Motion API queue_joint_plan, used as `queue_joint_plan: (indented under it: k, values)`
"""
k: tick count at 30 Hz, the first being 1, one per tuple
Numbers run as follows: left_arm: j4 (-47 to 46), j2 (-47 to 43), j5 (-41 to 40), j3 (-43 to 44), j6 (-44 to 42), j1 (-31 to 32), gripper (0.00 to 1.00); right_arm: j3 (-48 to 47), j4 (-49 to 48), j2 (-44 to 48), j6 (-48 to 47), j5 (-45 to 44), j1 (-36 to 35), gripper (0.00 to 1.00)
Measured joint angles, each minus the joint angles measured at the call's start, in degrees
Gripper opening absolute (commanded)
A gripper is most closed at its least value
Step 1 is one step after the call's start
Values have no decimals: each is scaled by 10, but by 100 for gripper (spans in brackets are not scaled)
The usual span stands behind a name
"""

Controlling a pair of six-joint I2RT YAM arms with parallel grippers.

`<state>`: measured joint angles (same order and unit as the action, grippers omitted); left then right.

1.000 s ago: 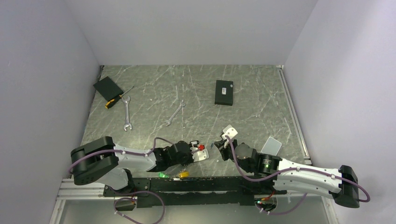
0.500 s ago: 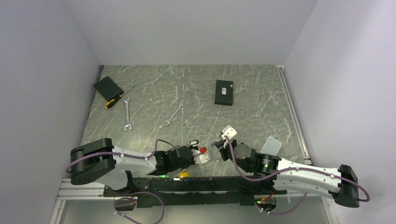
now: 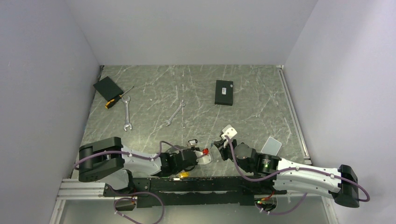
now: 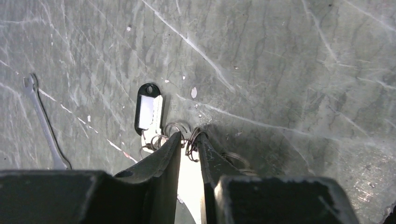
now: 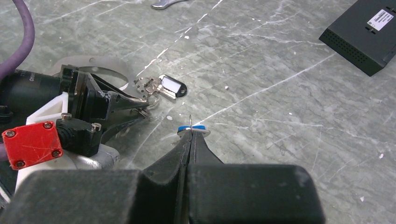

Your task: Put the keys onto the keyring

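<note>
The keyring [image 4: 191,142] is a cluster of thin wire loops joined to a black tag with a white label [image 4: 149,109]. It lies on the marble table near the front. My left gripper [image 4: 189,142] is closing on the loops, which sit between and around its fingertips [image 4: 173,142]. The ring and tag also show in the right wrist view [image 5: 148,87] and the top view [image 3: 192,142]. My right gripper [image 5: 190,135] is shut on a blue-headed key [image 5: 194,129], held a little right of the ring. In the top view the left gripper [image 3: 195,147] and the right gripper [image 3: 215,145] are close together.
Two silver wrenches [image 3: 127,114] [image 3: 175,113], a screwdriver [image 3: 116,100], a black pad [image 3: 108,87] and a black box [image 3: 224,92] lie farther back. A pale card [image 3: 272,145] lies at the right. A small yellow item [image 3: 183,174] sits at the near edge.
My left wrist has turned, with the gripper staying in about the same place. The right arm has barely moved.
</note>
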<state>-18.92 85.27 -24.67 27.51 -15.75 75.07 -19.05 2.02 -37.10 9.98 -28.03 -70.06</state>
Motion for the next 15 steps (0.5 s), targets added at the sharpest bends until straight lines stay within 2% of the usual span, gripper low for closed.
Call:
queue_joint_plan:
  k: [3, 6, 10, 15]
  values:
    - [0, 0, -11, 0, 2, 3, 16, 0, 0, 0, 0, 0, 0, 0]
    - [0, 0, -21, 0, -1, 5, 0, 0, 0, 0, 0, 0, 0, 0]
    - [-7, -13, -16, -8, -24, 8, 0, 0, 0, 1, 0, 0, 0, 0]
    - [-40, -92, 20, -50, -68, 10, 0, 0, 0, 2, 0, 0, 0, 0]
